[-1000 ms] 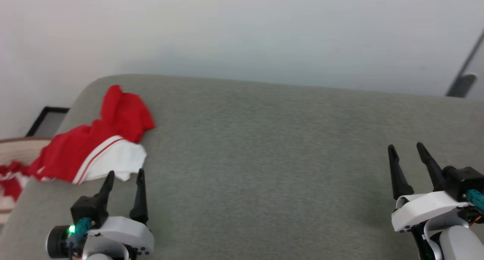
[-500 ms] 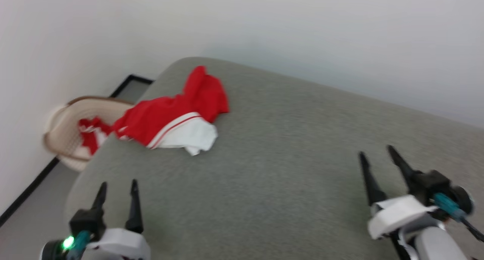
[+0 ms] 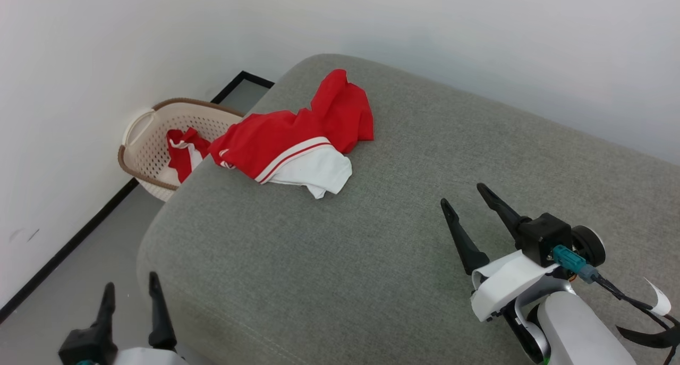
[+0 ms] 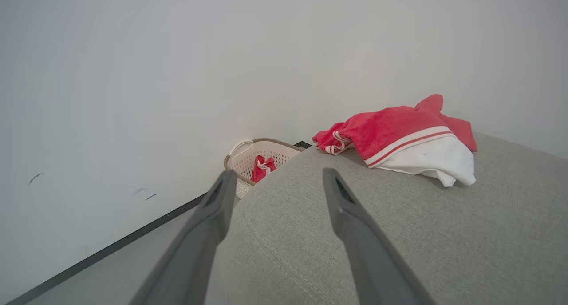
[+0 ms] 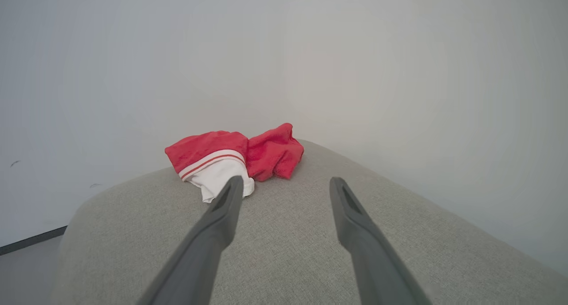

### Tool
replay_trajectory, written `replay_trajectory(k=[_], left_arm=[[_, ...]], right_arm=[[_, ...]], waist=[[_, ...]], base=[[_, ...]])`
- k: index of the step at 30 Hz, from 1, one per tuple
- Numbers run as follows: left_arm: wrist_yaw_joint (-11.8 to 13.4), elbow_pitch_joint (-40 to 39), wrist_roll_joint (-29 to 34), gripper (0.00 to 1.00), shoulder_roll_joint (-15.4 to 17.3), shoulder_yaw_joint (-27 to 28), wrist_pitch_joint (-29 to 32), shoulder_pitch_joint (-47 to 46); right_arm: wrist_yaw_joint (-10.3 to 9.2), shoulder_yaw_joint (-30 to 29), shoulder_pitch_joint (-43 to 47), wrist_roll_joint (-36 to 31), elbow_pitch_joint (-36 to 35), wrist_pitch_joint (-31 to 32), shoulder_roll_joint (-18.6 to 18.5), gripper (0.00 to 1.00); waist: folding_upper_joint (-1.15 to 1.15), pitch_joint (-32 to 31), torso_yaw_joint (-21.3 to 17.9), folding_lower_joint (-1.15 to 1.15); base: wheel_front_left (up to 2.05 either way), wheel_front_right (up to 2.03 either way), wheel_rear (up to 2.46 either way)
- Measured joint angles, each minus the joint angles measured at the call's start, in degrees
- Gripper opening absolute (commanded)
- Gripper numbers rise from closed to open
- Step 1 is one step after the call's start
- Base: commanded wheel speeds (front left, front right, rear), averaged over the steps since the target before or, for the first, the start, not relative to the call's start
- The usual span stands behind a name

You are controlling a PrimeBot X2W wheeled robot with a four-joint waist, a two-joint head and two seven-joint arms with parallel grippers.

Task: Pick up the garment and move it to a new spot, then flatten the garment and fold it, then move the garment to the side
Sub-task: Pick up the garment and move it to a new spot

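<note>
The garment (image 3: pixel 297 142) is a red T-shirt with a white sleeve and striped trim, lying crumpled near the far left corner of the grey cushioned surface (image 3: pixel 372 259). It also appears in the left wrist view as the garment (image 4: pixel 399 138) and in the right wrist view as the garment (image 5: pixel 226 156). My left gripper (image 3: pixel 132 282) hangs open at the lower left, off the surface's near corner, well short of the shirt. My right gripper (image 3: pixel 462 195) is open over the surface, to the right of the shirt, with empty space between its fingers.
A cream laundry basket (image 3: pixel 154 136) with a brown rim stands on the floor beside the surface's left end, against the white wall, with red and white cloth (image 3: pixel 183 150) inside. Grey floor (image 3: pixel 79 280) with a black skirting line runs along the left.
The camera has turned left, so the whole picture shifted right and the basket and floor came into sight. Both grippers stay open; the garment lies as before.
</note>
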Motion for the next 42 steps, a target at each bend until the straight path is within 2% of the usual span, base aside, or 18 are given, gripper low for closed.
replay_trajectory(k=[2,5,9,12,18,22,24,25,28,29,30,35,42], left_arm=[[-0.4,0.1,0.0,1.0,0.0,-0.3,0.0,0.0],[-3.1,3.5,2.0,1.0,0.2,-3.0,0.0,-1.9],[-5.4,8.9,4.4,1.0,2.4,-7.6,0.0,-9.7],[-6.5,13.6,2.5,1.0,3.8,-8.1,0.0,-17.0],[-7.1,26.6,-2.7,1.0,9.9,-7.7,0.8,-33.1],[-7.2,36.7,-9.0,1.0,14.3,-8.2,8.6,-42.2],[-7.3,40.8,-12.5,1.0,16.5,-10.3,15.6,-45.1],[-7.3,40.8,-12.5,1.0,16.5,-10.3,15.6,-45.1],[-7.3,44.4,-19.8,1.0,18.7,-14.7,29.2,-45.7],[-7.4,43.5,-24.1,1.0,20.4,-16.5,33.2,-45.5],[-7.4,43.5,-24.1,1.0,20.4,-16.5,33.2,-45.5],[-7.4,42.4,-29.6,1.0,27.3,-18.3,34.6,-46.9],[-7.4,44.8,-31.1,1.0,28.5,-21.8,36.8,-49.5]], right_arm=[[0.0,0.0,0.0,0.3,0.1,0.0,0.0,1.0],[0.0,-1.5,1.4,0.3,-0.2,0.0,0.0,1.0],[0.0,-5.2,5.0,-0.5,-1.6,0.0,-0.4,1.0],[-0.01,-4.9,5.8,-1.9,-2.5,0.0,-0.6,1.0],[0.0,-4.2,2.0,-2.7,-4.8,0.0,-1.5,1.0],[0.0,-4.5,0.9,-2.6,-5.6,0.0,-2.0,1.0],[0.0,-4.3,-0.3,-2.5,-6.0,0.0,-1.9,1.0],[0.0,-4.3,-0.3,-2.5,-6.0,0.0,-1.9,1.0],[0.0,-4.1,-0.9,-2.2,-6.2,0.0,-1.4,1.0],[0.0,-3.9,-0.8,-2.0,-6.4,0.0,-0.9,1.0],[0.0,-3.9,-0.8,-2.0,-6.4,0.0,-0.9,1.0],[0.0,-4.0,-1.2,-1.8,-7.3,0.0,-0.2,1.0],[0.0,-3.6,-3.5,-1.9,-8.4,0.0,-0.3,1.0]], waist=[[0.0,0.0,0.0,0.0],[0.0,-0.1,-0.6,0.0],[0.0,0.1,-1.5,0.0],[0.0,0.4,-2.6,0.0],[0.0,2.3,-6.3,0.0],[0.0,4.7,-9.7,0.0],[0.0,6.1,-11.7,0.0],[0.0,6.1,-11.7,0.0],[0.0,8.2,-15.4,0.0],[0.0,9.6,-17.9,0.0],[0.0,9.6,-17.9,0.0],[0.0,14.4,-23.8,0.0],[0.0,20.0,-27.6,0.0]], base=[[0.0,0.0,0.0],[0.0,0.0,0.0],[0.0,0.0,0.0],[0.0,0.0,0.0],[0.0,0.0,0.0],[0.0,0.0,0.0],[0.0,0.0,0.0],[0.0,0.0,0.0],[0.0,0.0,0.0],[0.0,0.0,0.0],[0.0,0.0,0.0],[0.0,0.0,0.0],[0.0,0.0,0.0]])
